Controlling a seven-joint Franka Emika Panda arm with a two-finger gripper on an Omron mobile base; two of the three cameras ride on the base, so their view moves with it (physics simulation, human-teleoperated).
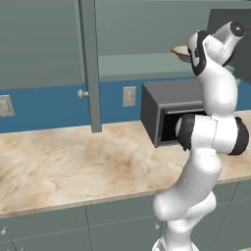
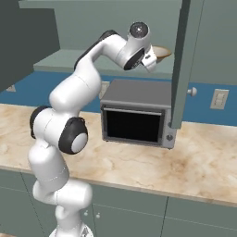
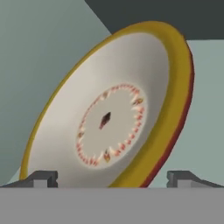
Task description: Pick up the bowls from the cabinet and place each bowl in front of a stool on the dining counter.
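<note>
White and dark-jointed, our arm rises from beside the marble worktop, bends at the elbow beside the dark grey microwave, and reaches up into the open grey-green cabinet, with the wrist turned toward the shelf.

On that shelf, above the microwave, sits the cream bowl, just beyond our hand; we see its edge past the wrist in the left base view and the right base view. From the hand camera it shows a pale cream inside, a ring of small red-orange marks around a dark spot at the centre, and a mustard-tan rim; a sliver of red shows along its lower right edge.

Our gripper stands spread wide, one fingertip each side of the bowl's lower edge, holding nothing; whether the tips touch it, we cannot tell.
</note>
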